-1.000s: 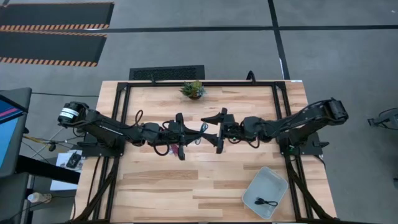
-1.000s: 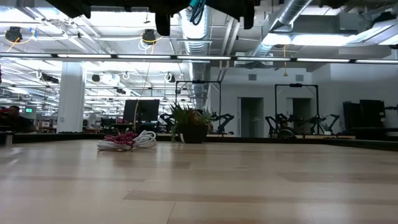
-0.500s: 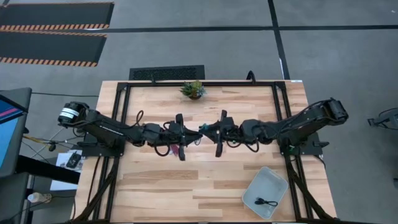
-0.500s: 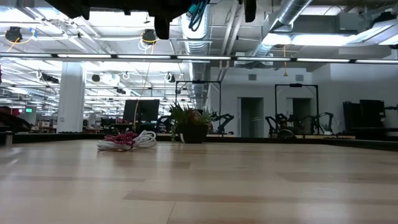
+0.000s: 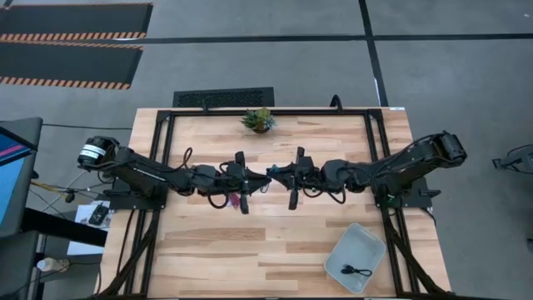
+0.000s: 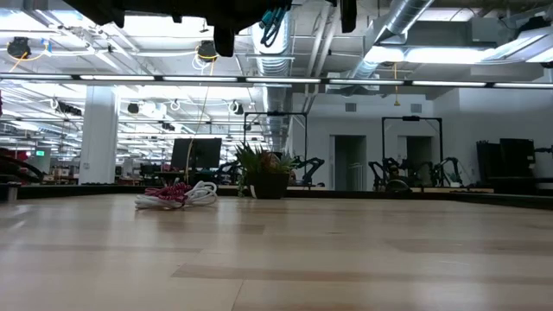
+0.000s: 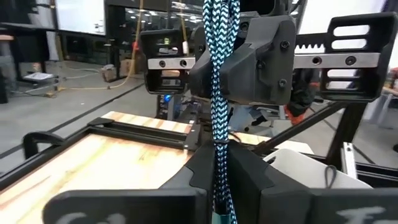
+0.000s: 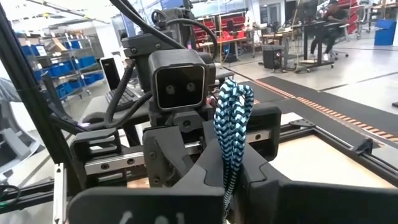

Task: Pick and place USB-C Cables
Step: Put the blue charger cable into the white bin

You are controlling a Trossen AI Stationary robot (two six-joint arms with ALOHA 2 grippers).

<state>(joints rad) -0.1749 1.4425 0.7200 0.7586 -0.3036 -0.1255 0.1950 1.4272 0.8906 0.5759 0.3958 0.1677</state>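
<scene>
Above the middle of the bench (image 5: 275,237), the left pincer (image 5: 250,181) and the right pincer (image 5: 286,177) are meeting tip to tip, and both are clamping the teal cable (image 7: 219,93) between them. Each wrist view is showing the fingers pressed in on that bundle from either side. The teal cable is a tight coil of braided cord, woven in a teal and dark zigzag, with its looped ends sticking up past the fingers. In the low view it is hanging high over the wood.

Farther back, the maroon cable (image 6: 173,192) and the white cable (image 6: 202,192) are lying touching each other in 1 small heap, near a potted plant (image 6: 265,175). The black cable (image 5: 358,270) is resting inside a pale, shallow tray (image 5: 341,250) with rounded corners, at the near right corner of the bench.

The bench top is light, striped butcher-block wood, framed by dark metal rails. Around it is a grey floor with hazard-striped mats (image 5: 71,33), and behind it a bright, open workshop is showing ducts, ceiling lights and more robot rigs.
</scene>
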